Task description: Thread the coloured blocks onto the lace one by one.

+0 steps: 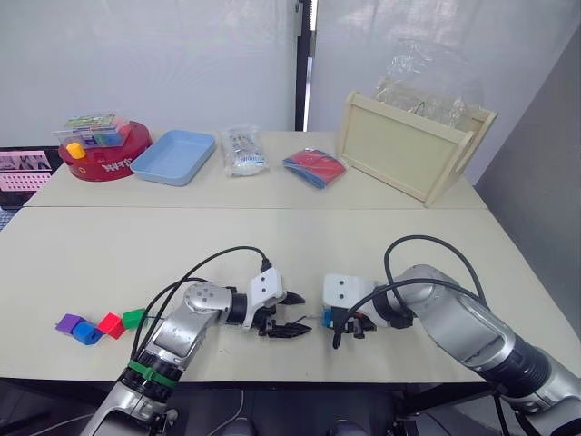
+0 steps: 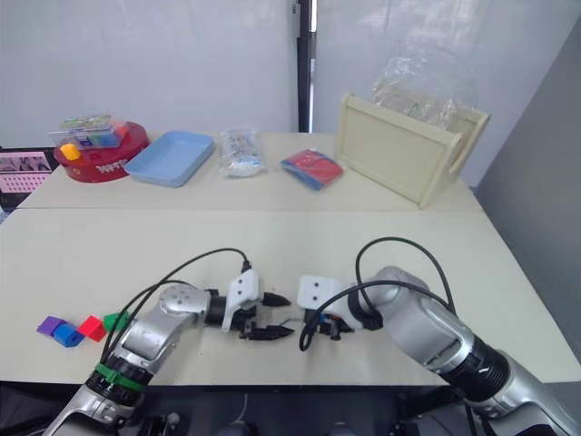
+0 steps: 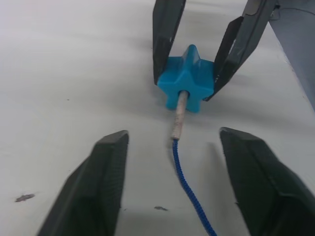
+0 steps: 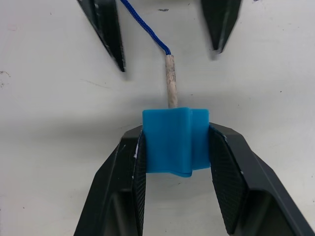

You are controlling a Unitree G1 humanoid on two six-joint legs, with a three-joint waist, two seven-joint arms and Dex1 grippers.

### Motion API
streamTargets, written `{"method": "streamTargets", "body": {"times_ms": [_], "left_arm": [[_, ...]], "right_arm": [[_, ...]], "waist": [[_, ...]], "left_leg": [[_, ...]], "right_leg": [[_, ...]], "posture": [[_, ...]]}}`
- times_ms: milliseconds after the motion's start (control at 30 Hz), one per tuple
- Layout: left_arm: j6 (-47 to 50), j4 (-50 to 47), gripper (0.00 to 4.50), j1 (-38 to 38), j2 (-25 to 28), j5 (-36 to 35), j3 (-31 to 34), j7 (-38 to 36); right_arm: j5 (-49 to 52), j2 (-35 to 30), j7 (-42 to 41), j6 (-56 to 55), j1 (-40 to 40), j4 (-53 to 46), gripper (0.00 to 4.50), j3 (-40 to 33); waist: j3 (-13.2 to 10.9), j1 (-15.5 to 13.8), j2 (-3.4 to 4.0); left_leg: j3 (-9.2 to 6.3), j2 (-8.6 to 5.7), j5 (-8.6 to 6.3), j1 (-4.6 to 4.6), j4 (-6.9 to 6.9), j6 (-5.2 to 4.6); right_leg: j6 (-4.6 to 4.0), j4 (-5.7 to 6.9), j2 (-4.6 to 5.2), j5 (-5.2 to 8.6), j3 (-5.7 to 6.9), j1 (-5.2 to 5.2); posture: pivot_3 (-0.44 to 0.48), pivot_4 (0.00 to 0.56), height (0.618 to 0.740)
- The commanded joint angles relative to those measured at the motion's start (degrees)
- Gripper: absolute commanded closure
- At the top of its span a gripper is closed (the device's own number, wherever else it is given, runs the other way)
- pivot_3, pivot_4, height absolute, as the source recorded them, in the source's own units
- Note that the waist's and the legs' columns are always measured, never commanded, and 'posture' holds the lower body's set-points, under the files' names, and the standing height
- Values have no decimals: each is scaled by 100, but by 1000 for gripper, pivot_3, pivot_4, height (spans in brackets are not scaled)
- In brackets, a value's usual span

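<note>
Right wrist view: lace (image 4: 170,86) tip toward light-blue block (image 4: 173,141)

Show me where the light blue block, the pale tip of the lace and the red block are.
light blue block (image 4: 170,140): right wrist view, its top face.
lace tip (image 3: 179,118): left wrist view, mid-shaft.
red block (image 1: 111,324): left eye view, its top.

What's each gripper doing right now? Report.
Left gripper: open, holding nothing; lace lies between its fingers.
Right gripper: closed on the light blue block.
</note>
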State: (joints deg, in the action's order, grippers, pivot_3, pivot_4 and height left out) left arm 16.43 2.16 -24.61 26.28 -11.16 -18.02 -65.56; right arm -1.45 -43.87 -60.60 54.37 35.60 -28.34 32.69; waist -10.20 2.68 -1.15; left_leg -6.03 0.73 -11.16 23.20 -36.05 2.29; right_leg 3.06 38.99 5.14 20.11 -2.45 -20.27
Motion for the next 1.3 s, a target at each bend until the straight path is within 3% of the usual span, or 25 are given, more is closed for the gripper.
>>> {"method": "streamTargets", "body": {"times_ms": [33,200,900,1233,1300], "left_arm": [[-175,-100,2875,-57,77,14,-64,-158],[-264,-1,4482,-113,54,74,-79,-115],[-576,771,4500,-757,-757,375,-340,-39],[-137,-133,1337,-354,136,93,-28,-454],[-207,-198,1293,-288,319,154,6,-419]], "right_arm": [[72,38,-11,46,-71,17,3184,206],[43,16,-11,28,-69,13,3184,228],[46,19,53,52,-78,-17,3184,243],[70,65,43,45,-59,28,3184,275],[68,82,41,29,-50,50,3184,291]], "waist": [[0,1,0],[0,-1,0],[1,-22,-2],[1,15,-2],[1,8,-2]], "left_leg": [[0,0,0,0,0,0],[0,0,0,0,0,0],[0,-3,0,2,-8,0],[-1,0,0,0,-1,0],[-1,1,0,-2,1,0]], "right_leg": [[0,0,0,0,0,0],[0,0,0,0,0,0],[0,0,2,0,1,3],[0,1,-1,0,0,0],[0,1,-2,0,0,0]], "posture": [[0,150,740],[0,150,740],[0,150,740],[0,150,740],[0,150,740]]}}
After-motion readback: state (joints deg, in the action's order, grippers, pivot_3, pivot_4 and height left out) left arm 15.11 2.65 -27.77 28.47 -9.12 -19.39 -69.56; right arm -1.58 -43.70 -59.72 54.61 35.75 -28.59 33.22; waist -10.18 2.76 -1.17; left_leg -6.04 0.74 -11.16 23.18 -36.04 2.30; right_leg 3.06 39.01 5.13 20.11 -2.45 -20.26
